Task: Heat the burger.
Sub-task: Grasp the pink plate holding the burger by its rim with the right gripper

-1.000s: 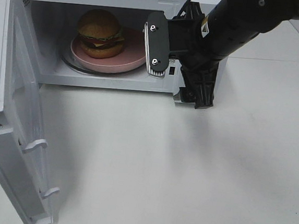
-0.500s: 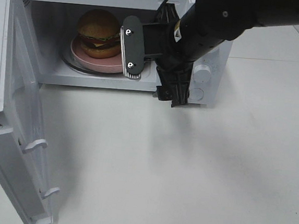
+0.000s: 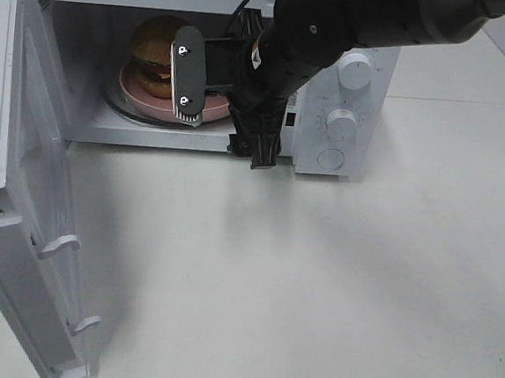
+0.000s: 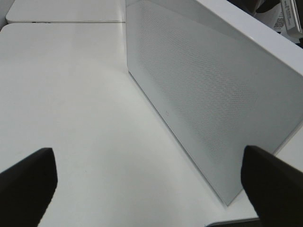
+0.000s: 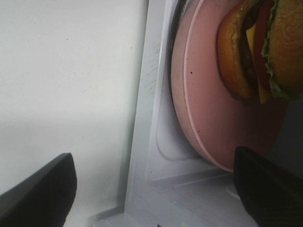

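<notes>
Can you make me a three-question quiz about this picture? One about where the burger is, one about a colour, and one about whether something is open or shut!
1. Where is the burger?
A. On the table in front of the microwave
B. On a plate inside the microwave
C. Held by the right end effector

2. What colour is the plate under the burger?
A. Pink
B. Blue
C. Green

3. How is the microwave door?
A. Shut tight
B. Taken off and lying on the table
C. Swung wide open

Answers:
1. B, because the burger sits on the plate inside the microwave, and the right end effector in front of it is open and holds nothing.
2. A, because the right wrist view shows a pink rim under the bun.
3. C, because the door stands out to the left, with the inside in plain sight.
</notes>
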Action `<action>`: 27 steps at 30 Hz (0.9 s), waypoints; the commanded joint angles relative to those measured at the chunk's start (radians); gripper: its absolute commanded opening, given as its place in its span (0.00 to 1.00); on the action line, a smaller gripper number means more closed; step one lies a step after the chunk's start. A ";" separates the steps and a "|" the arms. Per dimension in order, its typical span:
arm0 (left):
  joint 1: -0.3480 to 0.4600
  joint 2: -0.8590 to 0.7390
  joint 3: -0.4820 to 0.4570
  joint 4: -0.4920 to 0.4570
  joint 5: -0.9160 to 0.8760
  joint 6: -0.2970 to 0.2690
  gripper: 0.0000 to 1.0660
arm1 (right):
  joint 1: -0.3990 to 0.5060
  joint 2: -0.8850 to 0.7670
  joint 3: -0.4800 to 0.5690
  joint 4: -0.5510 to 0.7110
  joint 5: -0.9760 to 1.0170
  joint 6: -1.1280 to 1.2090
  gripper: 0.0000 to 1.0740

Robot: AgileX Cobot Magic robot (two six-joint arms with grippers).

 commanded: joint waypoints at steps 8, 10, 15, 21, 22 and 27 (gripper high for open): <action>0.002 -0.019 0.001 -0.004 -0.014 -0.009 0.92 | 0.000 0.125 -0.149 0.000 0.013 0.014 0.78; 0.002 -0.019 0.001 -0.004 -0.014 -0.009 0.92 | 0.000 0.156 -0.184 0.002 0.012 0.016 0.77; 0.002 -0.019 0.001 -0.004 -0.014 -0.009 0.92 | 0.000 0.217 -0.252 0.008 0.012 0.035 0.76; 0.002 -0.019 0.001 -0.004 -0.014 -0.009 0.92 | 0.000 0.280 -0.313 0.029 0.012 0.051 0.75; 0.002 -0.019 0.001 -0.004 -0.014 -0.009 0.92 | 0.000 0.280 -0.313 0.029 0.012 0.051 0.75; 0.002 -0.019 0.001 -0.003 -0.014 -0.009 0.92 | 0.000 0.323 -0.353 0.066 0.011 0.051 0.74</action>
